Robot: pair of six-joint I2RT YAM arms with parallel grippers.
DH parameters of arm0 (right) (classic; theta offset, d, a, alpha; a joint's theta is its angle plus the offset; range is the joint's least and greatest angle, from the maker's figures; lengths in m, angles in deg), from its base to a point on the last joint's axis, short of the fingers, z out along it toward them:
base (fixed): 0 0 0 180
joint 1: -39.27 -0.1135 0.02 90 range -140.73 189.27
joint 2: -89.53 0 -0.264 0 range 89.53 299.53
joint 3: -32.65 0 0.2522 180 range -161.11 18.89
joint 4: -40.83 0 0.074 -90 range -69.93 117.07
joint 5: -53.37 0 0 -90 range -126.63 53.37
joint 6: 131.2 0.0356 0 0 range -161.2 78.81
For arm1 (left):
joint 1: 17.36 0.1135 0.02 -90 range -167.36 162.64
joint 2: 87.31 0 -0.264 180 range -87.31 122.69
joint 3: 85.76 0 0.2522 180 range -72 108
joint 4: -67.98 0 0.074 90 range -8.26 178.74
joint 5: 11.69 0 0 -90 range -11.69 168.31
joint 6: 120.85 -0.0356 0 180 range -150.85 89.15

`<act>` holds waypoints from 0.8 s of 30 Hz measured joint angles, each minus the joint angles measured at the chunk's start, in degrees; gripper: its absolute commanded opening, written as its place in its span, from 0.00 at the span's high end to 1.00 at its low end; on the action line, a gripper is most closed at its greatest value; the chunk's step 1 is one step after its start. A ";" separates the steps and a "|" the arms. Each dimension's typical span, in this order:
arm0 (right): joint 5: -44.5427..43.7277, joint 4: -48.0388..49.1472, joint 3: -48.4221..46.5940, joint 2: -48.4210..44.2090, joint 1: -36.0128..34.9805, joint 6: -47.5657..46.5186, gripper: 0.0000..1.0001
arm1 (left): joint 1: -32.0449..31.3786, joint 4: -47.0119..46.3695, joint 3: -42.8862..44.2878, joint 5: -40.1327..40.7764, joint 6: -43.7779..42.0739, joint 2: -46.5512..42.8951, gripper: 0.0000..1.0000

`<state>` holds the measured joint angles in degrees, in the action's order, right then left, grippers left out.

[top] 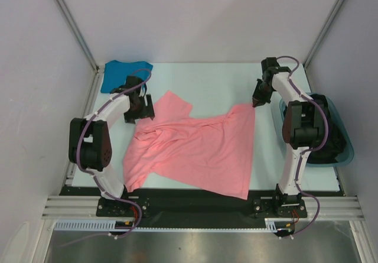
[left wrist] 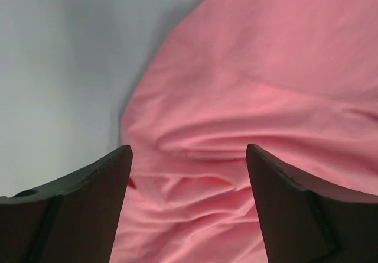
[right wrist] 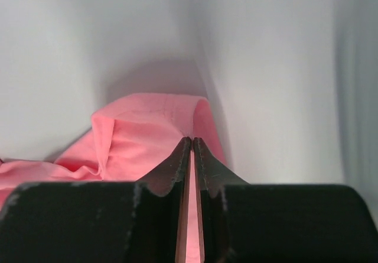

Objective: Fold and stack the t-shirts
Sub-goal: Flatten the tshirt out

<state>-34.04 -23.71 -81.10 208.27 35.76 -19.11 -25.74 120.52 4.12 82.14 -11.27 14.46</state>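
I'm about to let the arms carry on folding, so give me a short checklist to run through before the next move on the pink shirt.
1. Right fingers shut on a corner of the pink shirt: ok.
2. Left fingers open over the shirt, holding nothing: ok.
3. Left fingers touching the cloth: cannot tell.
4. Pink shirt lying flat: not ok, it is bunched on its left side.
5. Blue shirt apart from the pink one, in the far left corner: ok.
6. Tub apart from the pink shirt: ok.

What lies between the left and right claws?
The pink shirt and a bare patch of table; nothing else, per the top view.
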 measured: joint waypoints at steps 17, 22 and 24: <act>0.85 -0.66 -9.57 7.91 2.03 0.42 0.90 | 0.00 2.38 -2.73 -5.18 2.86 6.80 1.00; 0.94 0.20 -16.59 12.09 2.64 0.55 0.90 | 0.00 2.49 12.55 -5.66 2.80 14.19 1.00; 0.92 0.46 -20.52 14.23 2.78 0.37 0.90 | 0.00 2.60 20.39 -5.55 2.80 17.11 0.99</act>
<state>-33.12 -23.26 -101.62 222.49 38.54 -18.74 -25.74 123.13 24.51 76.59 -8.48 31.58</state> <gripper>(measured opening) 0.099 0.014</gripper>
